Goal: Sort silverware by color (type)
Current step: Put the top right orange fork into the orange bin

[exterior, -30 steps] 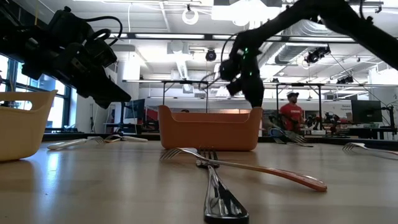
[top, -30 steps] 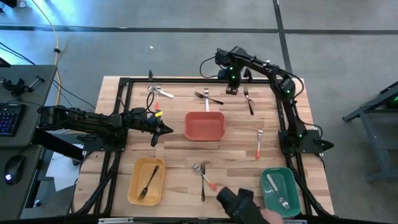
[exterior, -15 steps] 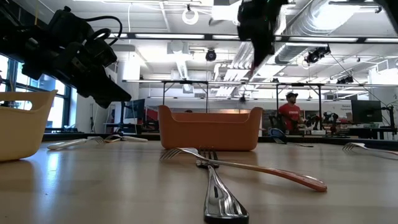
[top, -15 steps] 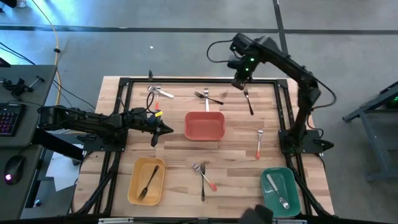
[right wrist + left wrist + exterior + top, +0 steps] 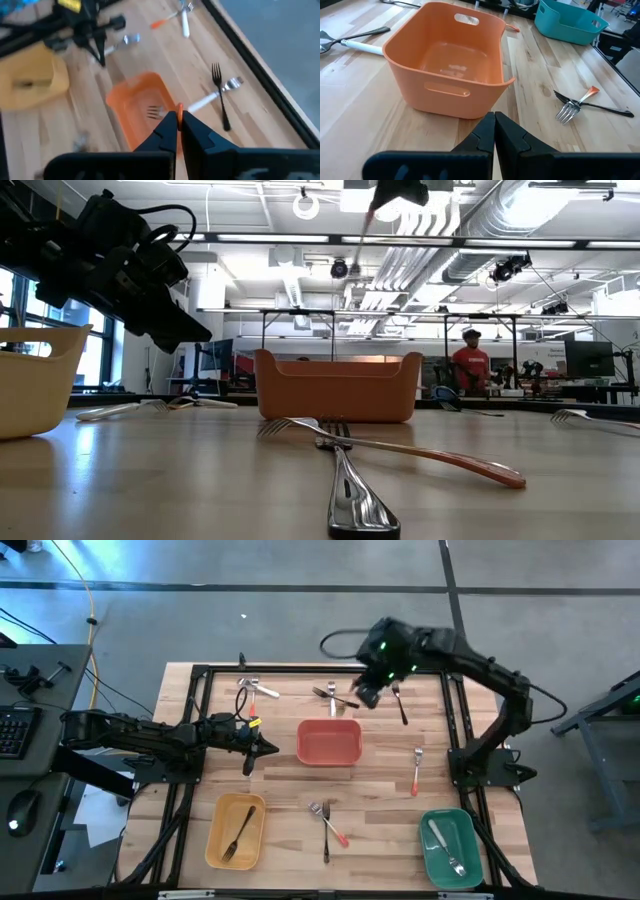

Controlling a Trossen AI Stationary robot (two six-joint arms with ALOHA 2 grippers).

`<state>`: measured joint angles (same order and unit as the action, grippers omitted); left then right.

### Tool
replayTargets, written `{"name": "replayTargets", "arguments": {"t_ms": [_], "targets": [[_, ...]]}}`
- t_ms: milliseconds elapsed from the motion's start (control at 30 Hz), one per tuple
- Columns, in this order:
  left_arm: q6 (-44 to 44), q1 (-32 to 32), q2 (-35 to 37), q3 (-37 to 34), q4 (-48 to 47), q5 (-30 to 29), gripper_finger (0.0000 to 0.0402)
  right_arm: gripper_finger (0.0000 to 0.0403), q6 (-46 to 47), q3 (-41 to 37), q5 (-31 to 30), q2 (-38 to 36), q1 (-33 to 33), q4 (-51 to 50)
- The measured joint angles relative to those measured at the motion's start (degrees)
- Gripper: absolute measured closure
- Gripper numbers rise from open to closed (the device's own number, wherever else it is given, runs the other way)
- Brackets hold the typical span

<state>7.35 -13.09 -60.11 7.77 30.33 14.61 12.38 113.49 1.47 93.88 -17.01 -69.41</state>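
Observation:
My right gripper [image 5: 366, 697] hangs high above the table, just past the red bin's [image 5: 329, 743] far right corner, shut on a fork with a red-orange handle [image 5: 368, 220]. My left gripper [image 5: 262, 747] waits shut, left of the red bin. A dark fork [image 5: 399, 700] and a crossed pair of forks [image 5: 335, 693] lie flat near the far edge. Another pair [image 5: 250, 688] lies at the far left, and one more pair [image 5: 325, 820] near the front. A red-handled fork [image 5: 416, 772] lies at the right. My right gripper pinches the fork's red-orange handle at its end [image 5: 179, 106] between its two fingers, which come from above and point down. The fork hangs below the fingers, lifted clear of the table, with its metal head [image 5: 154, 112] lowest, seen against the red bin's inside.
The yellow bin [image 5: 235, 830] at the near left holds a dark fork. The green bin [image 5: 448, 845] at the near right holds silver utensils. A black frame rail [image 5: 300, 668] runs round the table. Bare wood lies between the red bin and the front pair.
My right gripper has risen from low at the table's far edge to high above it, carrying the red-handled fork up. It has also shifted toward the red bin's far right corner. The left arm has kept still.

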Motion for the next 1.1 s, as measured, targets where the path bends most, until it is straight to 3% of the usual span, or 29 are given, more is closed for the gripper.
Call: {"name": "replayTargets", "arguments": {"t_ms": [133, 233, 467, 600, 900, 1100], "targets": [[0.0, 0.0, 0.0, 0.0, 0.0, 0.0, 0.0401, 0.0403, 7.8, -4.4, -6.5, 0.6, 6.3, 6.8], [-0.1, 0.0, 0.0, 0.0, -0.1, 0.0, 0.0401, 0.0403, 13.4, -13.0, -10.2, 0.6, 9.7, 14.1], [-0.1, 0.0, 0.0, 0.0, -0.5, 0.1, 0.0402, 0.0403, 19.4, -34.2, -6.7, 0.2, 13.4, 45.5], [-0.1, 0.1, 0.0, 0.0, -0.7, 0.1, 0.0401, 0.0403, 23.2, -41.6, -6.2, 0.2, 13.8, 55.2], [0.1, 0.1, 0.0, 0.0, -0.5, 0.2, 0.0401, 0.0403, 23.3, -47.5, -12.0, 0.1, 15.0, 57.0], [0.9, 0.1, 0.0, 0.0, -0.5, 0.2, 0.0402, 0.0403, 20.7, -47.6, -11.8, 0.1, 15.5, 58.4]]}}
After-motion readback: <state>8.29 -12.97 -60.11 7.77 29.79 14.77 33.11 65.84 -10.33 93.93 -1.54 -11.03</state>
